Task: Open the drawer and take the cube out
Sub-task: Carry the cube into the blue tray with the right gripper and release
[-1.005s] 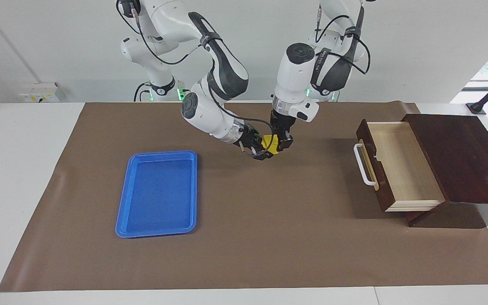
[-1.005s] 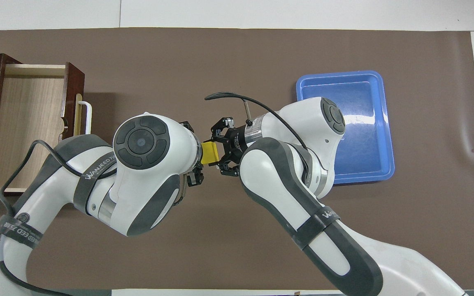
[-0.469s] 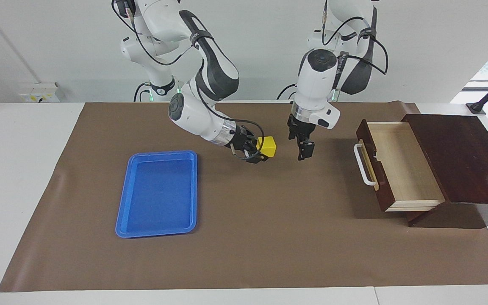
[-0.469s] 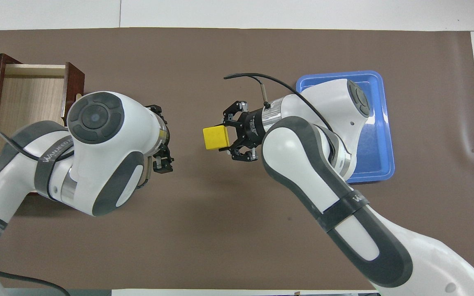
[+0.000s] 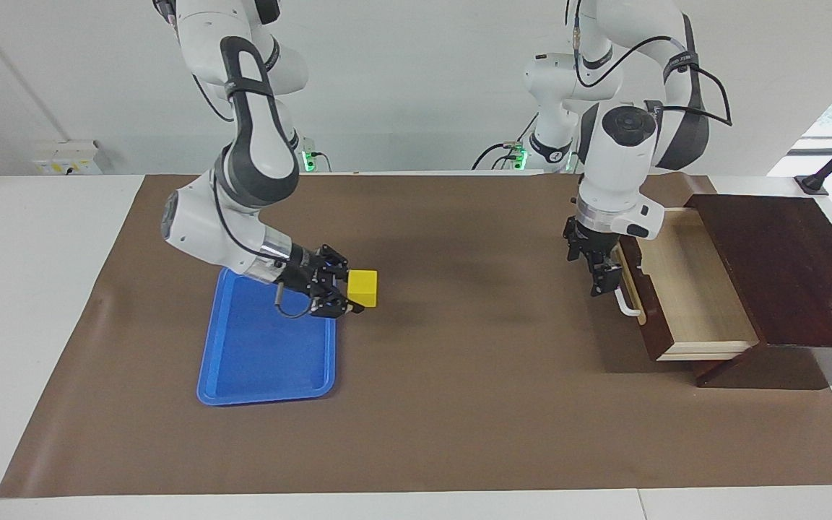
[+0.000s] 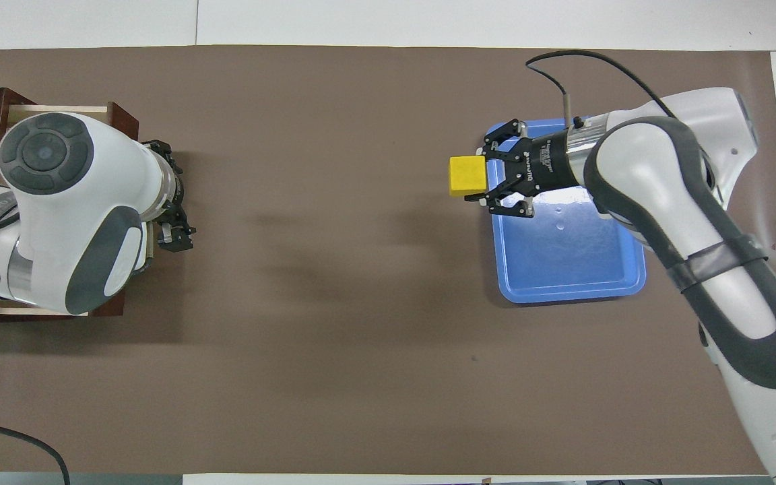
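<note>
The bright yellow, sharp-edged cube (image 5: 363,288) is clamped in the right gripper (image 5: 347,292), in the air beside the blue tray (image 5: 266,354). The left gripper (image 5: 602,269), fingers spread and empty, hangs before the pulled-out drawer (image 5: 683,289).

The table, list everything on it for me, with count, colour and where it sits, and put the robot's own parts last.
Small solid yellow cube: one, bright yellow, held in the air over the brown mat beside the tray's edge.
Flat blue plastic tray: one, blue, on the mat toward the right arm's end of the table.
Dark brown wooden drawer: one, pale wood inside, white bar handle, pulled open from its dark wooden box at the left arm's end.
Brown mat: one, covering most of the white table.
Right gripper: one, black, shut on the cube, over the tray's edge.
Left gripper: one, black, open, holding nothing, by the drawer's handle.
</note>
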Available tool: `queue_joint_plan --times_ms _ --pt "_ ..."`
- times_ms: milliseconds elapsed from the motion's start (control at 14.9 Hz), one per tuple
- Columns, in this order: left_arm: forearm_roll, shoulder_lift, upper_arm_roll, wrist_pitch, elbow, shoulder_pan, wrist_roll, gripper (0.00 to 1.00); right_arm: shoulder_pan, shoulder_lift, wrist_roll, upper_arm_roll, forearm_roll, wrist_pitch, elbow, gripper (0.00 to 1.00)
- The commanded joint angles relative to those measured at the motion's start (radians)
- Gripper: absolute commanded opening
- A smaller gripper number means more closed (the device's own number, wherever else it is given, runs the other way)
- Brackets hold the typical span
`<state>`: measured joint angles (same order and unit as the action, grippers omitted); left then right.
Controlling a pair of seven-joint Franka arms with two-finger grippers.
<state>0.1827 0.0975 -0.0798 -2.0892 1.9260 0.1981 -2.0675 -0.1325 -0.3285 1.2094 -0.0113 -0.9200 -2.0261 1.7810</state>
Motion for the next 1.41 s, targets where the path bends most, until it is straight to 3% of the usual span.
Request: queue_joint_plan --times_ms 0,469,871,938,1072,1340 --pt "0.031 0.005 -0.011 -0.029 0.019 -0.072 0.125 1.0 0.072 -0.018 -0.079 0.007 -0.007 0.033 0.023 0.0" --pt "0.067 0.01 -0.011 -0.022 0.01 -0.204 0.311 1.0 0.229 -0.047 -0.391 0.002 0.024 0.017 0.156 0.0" --pt "0.075 0.01 -0.012 -0.035 0.018 -0.33 0.469 1.0 0.235 -0.038 -0.473 -0.012 0.026 -0.066 0.25 0.0" --pt "0.075 0.008 -0.012 -0.04 0.019 -0.333 0.474 1.0 0.231 -0.032 -0.473 -0.012 0.027 -0.084 0.267 0.27" --pt "0.075 0.008 -0.012 -0.045 0.019 -0.353 0.484 1.0 0.226 -0.03 -0.476 -0.01 0.03 -0.115 0.287 1.0" --pt "0.075 0.01 -0.012 -0.051 0.019 -0.381 0.547 1.0 0.228 -0.027 -0.472 -0.01 0.03 -0.105 0.284 1.0"
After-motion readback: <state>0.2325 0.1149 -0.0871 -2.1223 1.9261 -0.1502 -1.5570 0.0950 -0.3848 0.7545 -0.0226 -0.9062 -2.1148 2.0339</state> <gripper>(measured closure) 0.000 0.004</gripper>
